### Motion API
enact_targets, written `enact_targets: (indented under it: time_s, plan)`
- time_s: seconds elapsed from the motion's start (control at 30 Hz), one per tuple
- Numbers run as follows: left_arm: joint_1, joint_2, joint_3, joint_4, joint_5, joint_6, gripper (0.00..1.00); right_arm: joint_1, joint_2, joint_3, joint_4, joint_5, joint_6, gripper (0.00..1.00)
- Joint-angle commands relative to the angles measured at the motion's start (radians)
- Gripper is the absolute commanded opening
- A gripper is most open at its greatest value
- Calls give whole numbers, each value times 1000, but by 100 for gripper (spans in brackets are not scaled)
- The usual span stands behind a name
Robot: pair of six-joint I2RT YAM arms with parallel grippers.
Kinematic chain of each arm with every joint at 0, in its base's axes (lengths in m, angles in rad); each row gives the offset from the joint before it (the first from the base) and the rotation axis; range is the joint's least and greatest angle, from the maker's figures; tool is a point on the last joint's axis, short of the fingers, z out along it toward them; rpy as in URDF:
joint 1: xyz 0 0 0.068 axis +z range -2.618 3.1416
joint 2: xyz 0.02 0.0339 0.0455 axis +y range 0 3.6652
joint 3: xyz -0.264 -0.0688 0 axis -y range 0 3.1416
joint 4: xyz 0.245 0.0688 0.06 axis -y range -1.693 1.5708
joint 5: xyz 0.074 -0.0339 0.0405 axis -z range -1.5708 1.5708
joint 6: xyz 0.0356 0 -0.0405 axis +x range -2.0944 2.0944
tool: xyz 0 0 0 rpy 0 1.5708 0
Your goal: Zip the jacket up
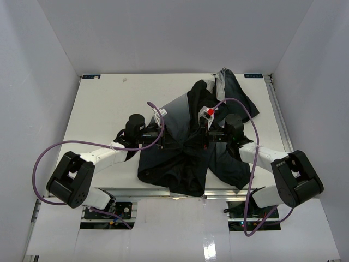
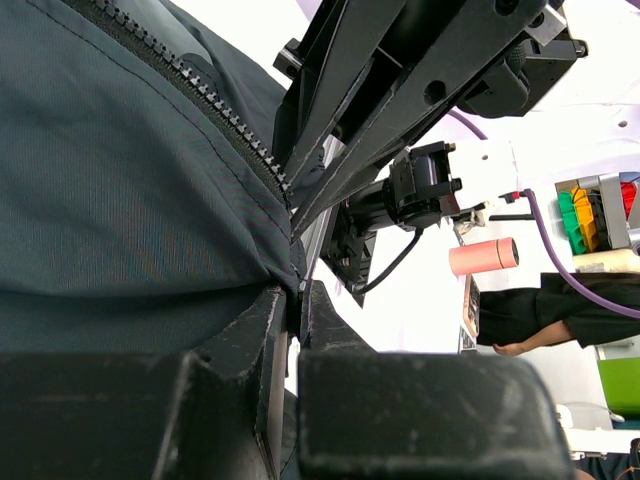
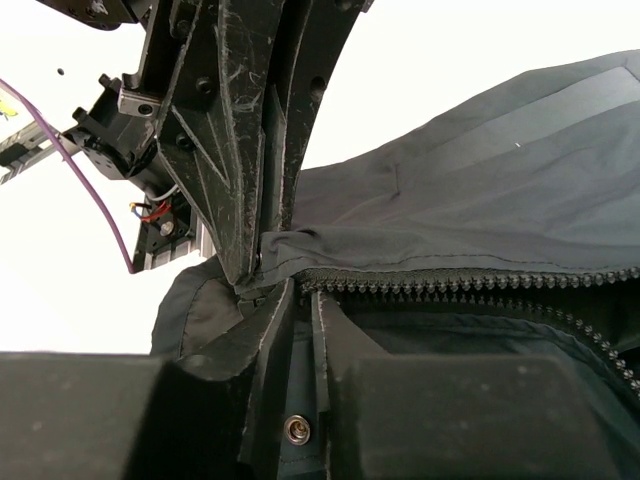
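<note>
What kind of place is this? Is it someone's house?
Probably a robot lab, not a house: white panels box in a white table, the left arm and right arm trail purple cables, and coloured storage bins show behind in the left wrist view.

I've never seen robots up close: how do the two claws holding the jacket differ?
The left gripper reaches in from the left, the right gripper from the right. Beside the left gripper one row of zipper teeth shows; beside the right gripper two rows spread apart. Both are black, shut on the jacket's edge, tips almost touching.
</note>
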Motion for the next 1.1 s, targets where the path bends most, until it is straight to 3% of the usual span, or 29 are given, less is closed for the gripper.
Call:
enact_targets:
  time_s: [0.0, 0.2, 0.47, 0.67, 1.07]
  plan:
    - [-4, -20, -2, 25, 25, 1, 0, 11, -46, 0, 22, 3, -8, 29]
    - [-4, -22, -3, 25, 25, 2, 0, 13, -35, 4, 4, -8, -23, 38]
    - [-4, -23, -6, 25, 25, 5, 0, 13, -11, -5, 19, -19, -27, 35]
    - [-5, -20, -5, 26, 25, 3, 0, 13, 8, 4, 13, -30, -41, 40]
    - [-4, -16, -6, 25, 22, 3, 0, 13, -17, -33, 31, -28, -32, 25]
